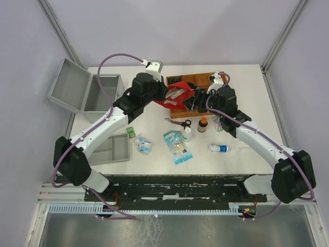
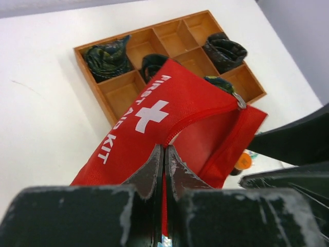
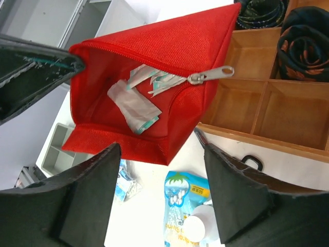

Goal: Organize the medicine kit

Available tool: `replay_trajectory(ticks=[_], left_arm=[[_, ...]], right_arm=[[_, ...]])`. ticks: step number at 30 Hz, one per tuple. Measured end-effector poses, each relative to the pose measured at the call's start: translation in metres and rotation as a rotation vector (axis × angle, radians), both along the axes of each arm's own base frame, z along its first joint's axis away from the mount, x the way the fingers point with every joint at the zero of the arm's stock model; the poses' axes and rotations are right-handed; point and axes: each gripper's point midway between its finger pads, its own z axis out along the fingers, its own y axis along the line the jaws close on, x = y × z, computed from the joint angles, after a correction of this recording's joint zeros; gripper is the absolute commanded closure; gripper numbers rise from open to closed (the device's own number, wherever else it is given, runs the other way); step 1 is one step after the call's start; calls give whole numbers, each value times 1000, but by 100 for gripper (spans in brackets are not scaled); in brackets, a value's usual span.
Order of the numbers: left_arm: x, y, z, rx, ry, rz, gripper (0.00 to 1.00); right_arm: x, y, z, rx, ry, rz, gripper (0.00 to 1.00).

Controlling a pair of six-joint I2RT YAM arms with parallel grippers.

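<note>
Table [image 1: 247, 103]: white.
Left gripper [image 2: 164, 153]: clamped on red pouch [image 2: 154, 116].
Right gripper [image 3: 160, 150]: spread before pouch.
Medicine kit [image 1: 101, 96]: leftward, left arm nearer.

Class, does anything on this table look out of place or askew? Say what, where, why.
The red pouch hangs unzipped over the wooden tray, pinched by the left gripper, packets showing inside. Sachets and bottles lie loose on the table, outside the open medicine kit.

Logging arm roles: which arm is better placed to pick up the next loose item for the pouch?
Right. The right gripper is open and empty, near the packet; the left gripper is shut on the pouch, holding its mouth open.
</note>
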Motion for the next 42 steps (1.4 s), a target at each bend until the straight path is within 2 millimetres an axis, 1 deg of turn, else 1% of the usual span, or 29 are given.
replay_trajectory(ticks=[3, 6, 8, 11, 17, 19, 20, 21, 25, 27, 28, 29, 30, 31, 33, 35, 36, 39, 42], left_arm=[[-4, -6, -1, -45, 31, -15, 97], [-8, -10, -4, -72, 58, -24, 97], [-10, -12, -7, -89, 77, -26, 97], [-13, -14, -10, -110, 101, -32, 97], [-22, -21, -18, -160, 158, -57, 97], [-26, -22, -24, -172, 182, -60, 97], [-27, -22, -26, -178, 192, -61, 97], [-29, -22, -29, -183, 203, -61, 97], [-32, -25, -36, -231, 241, -79, 97], [-33, -26, -37, -257, 250, -90, 97], [-33, -27, -38, -270, 253, -98, 95], [-34, -28, -38, -283, 253, -113, 86], [-36, -30, -38, -292, 251, -129, 70], [-38, -32, -38, -299, 247, -144, 60], [-43, -37, -34, -316, 235, -193, 45], [-45, -41, -28, -325, 214, -233, 37], [-46, -42, -26, -324, 206, -247, 34], [-47, -44, -16, -304, 168, -284, 28], [-44, -46, 5, -278, 108, -319, 23]], right_arm=[[2, -2, -2, -4, -2, -17, 37], [2, -4, -9, -11, 5, -26, 39], [0, -7, -17, -21, 19, -36, 39], [-2, -9, -27, -32, 38, -40, 43], [-1, -8, -26, -29, 30, -47, 52], [0, -7, -24, -19, 24, -52, 58], [0, -7, -24, -11, 21, -53, 63], [0, -6, -24, -9, 21, -54, 69], [1, -8, -26, -17, 21, -64, 97], [3, -14, -29, -50, 18, -84, 99], [4, -17, -31, -72, 20, -95, 99], [5, -20, -31, -93, 17, -104, 99], [7, -22, -30, -117, 11, -109, 99], [9, -25, -27, -143, 1, -112, 99], [11, -27, -18, -187, -20, -105, 99], [13, -28, -2, -219, -48, -89, 99], [14, -27, 6, -230, -62, -79, 99], [15, -25, 39, -261, -118, -37, 99], [11, -22, 75, -285, -177, 13, 99]])
